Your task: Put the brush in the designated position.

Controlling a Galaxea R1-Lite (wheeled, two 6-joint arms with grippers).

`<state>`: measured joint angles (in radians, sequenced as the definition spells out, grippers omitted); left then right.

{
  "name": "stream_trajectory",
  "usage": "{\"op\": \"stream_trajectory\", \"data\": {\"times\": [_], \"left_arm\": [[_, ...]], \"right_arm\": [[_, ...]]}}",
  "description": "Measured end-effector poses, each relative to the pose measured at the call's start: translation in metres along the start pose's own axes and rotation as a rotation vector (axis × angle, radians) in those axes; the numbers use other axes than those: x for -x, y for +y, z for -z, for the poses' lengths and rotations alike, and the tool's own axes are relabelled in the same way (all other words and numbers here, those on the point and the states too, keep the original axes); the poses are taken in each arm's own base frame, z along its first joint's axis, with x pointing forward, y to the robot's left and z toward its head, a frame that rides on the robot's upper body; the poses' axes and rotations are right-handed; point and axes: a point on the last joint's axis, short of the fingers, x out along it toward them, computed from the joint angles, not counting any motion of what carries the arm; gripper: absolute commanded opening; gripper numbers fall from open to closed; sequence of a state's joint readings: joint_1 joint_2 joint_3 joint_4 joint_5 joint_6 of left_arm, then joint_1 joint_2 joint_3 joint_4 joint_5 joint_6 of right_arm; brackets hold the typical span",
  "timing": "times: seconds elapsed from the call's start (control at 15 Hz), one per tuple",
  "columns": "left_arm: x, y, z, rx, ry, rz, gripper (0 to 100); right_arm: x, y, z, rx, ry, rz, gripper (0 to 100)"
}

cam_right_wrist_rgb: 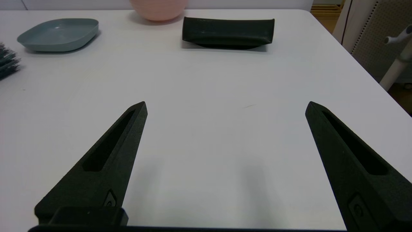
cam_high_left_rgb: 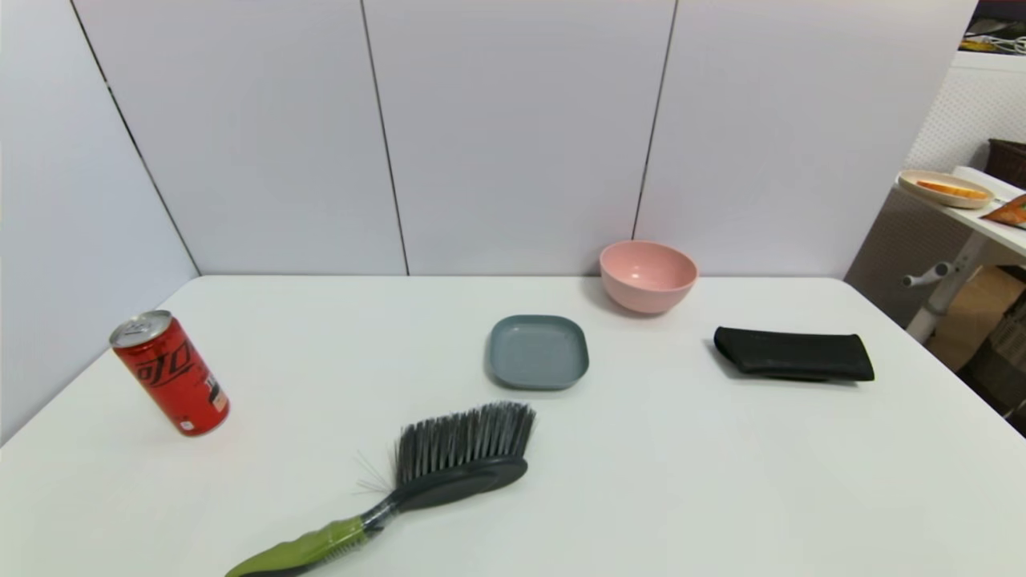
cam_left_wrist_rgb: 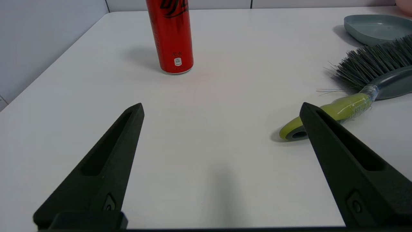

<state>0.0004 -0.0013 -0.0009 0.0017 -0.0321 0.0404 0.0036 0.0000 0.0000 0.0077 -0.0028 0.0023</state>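
Head view: brush [cam_high_left_rgb: 449, 469] lay flat on worktop [cam_high_left_rgb: 681, 481], near front edge, bristles toward grey plate [cam_high_left_rgb: 539, 351], untouched. Left pincer [cam_left_wrist_rgb: 222, 108] spread wide, empty, low over worktop, brush handle just beside one finger. Right pincer [cam_right_wrist_rgb: 225, 106] likewise released, idle, well apart from brush. Task judged not begun: grasp, carry, placement all remained. Designated spot unclear.

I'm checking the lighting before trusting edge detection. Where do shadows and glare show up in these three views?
Head view: soft light, faint shadows under the pink bowl and black pouch; the upright can leans from lens distortion. Left wrist view: a dim shadow beside the can and under the brush handle, left gripper open. Right wrist view: a small glint in the grey plate, right gripper open.
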Motion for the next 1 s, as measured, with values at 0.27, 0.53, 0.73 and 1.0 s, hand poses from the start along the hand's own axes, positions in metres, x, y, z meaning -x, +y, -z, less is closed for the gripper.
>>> {"op": "stream_trajectory", "data": {"times": [0.27, 0.53, 0.73, 1.0], "left_arm": [[0.0, 0.0, 0.0, 0.0, 0.0, 0.0, 100], [0.0, 0.0, 0.0, 0.014, 0.0, -0.012, 100], [0.0, 0.001, 0.0, 0.053, -0.001, -0.033, 100], [-0.004, 0.001, -0.01, 0.032, 0.036, -0.029, 100]], "right_arm": [[0.0, 0.0, 0.0, 0.0, 0.0, 0.0, 100], [0.0, 0.0, 0.0, -0.001, 0.0, 0.0, 100], [0.0, 0.0, 0.0, -0.001, 0.0, 0.0, 100], [0.0, 0.0, 0.0, -0.001, 0.0, 0.0, 100]]}}
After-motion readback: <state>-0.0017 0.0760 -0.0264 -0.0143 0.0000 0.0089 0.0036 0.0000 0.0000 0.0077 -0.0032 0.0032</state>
